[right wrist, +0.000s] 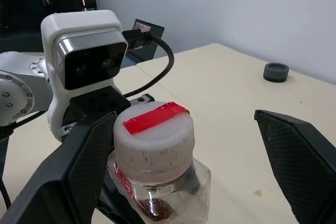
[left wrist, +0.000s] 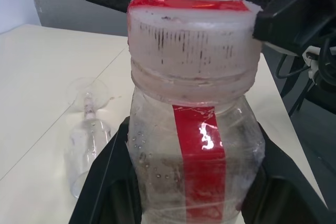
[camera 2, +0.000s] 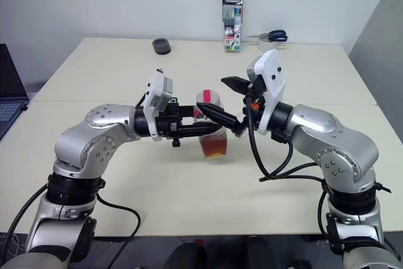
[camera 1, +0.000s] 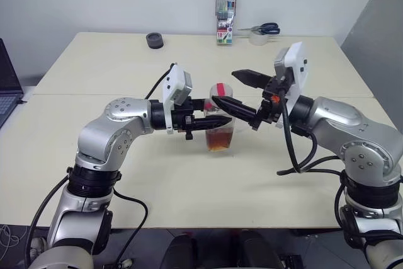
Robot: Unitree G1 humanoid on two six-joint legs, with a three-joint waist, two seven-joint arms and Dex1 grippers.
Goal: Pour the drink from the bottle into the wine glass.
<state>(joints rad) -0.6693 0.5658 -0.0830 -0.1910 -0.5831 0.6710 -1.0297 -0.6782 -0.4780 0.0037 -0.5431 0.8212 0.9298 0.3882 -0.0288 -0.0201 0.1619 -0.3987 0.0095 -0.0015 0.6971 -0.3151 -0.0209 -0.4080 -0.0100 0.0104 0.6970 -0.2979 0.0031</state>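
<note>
Left claw (camera 1: 211, 121) clamping capped bottle (camera 1: 219, 131), right claw (camera 1: 236, 91) spread at cap (right wrist: 154, 139)

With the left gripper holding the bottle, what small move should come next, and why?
Probably close the open right gripper on the cap to unscrew it: the left gripper clamps the bottle, the cap is still on, and the right fingers straddle it.
</note>
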